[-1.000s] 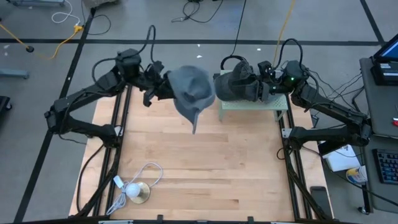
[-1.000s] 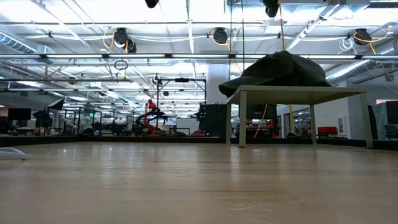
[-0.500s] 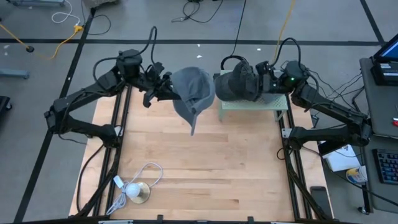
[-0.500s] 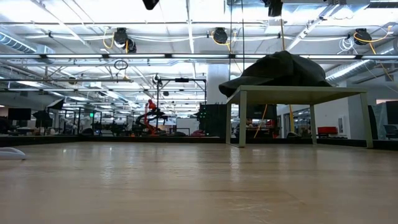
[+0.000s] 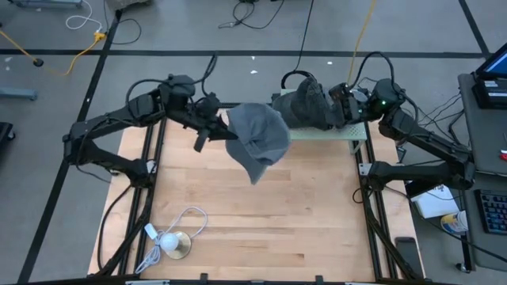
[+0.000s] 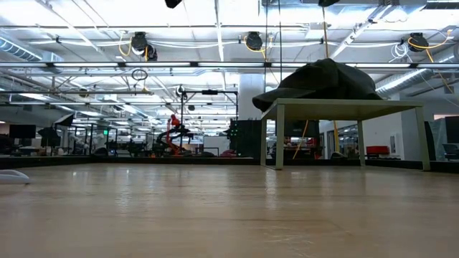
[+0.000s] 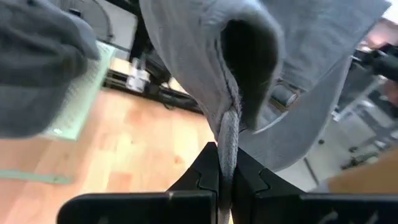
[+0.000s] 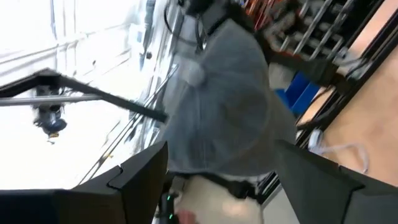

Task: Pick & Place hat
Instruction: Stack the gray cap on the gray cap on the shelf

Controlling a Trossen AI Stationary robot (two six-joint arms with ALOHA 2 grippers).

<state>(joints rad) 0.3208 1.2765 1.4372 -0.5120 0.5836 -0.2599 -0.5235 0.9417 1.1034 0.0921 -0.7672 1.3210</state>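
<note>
Locate the left gripper [image 5: 224, 131] in the high view, raised above the far part of the light wooden tabletop [image 5: 261, 214]. Its fingers [image 7: 208, 174] are pressed together on a fold of the grey fabric cap [image 5: 259, 141]. In the left wrist view you see the cloth edge of the cap [image 7: 249, 68] pinched between the two dark pads, with the crown hanging open beyond them. In the high view the cap hangs clear of the tabletop, its brim pointing toward the near side of the table, and its far right edge overlaps the corner of the pale green stand [image 5: 333, 133] from above.

Locate the right gripper [image 5: 339, 112] above that small pale green stand at the far right of the table. Its fingers [image 8: 146, 171] are spread wide, and they hold nothing. A second, darker grey cap [image 5: 305, 103] lies on the stand just beside this gripper. The low view shows this dark cap [image 6: 323, 79] resting on the stand's flat top [image 6: 344, 106], with its brim overhanging one edge.

Note a white cable with a round metallic disc [image 5: 176, 244] lying on the near left part of the tabletop, well apart from both arms.
</note>
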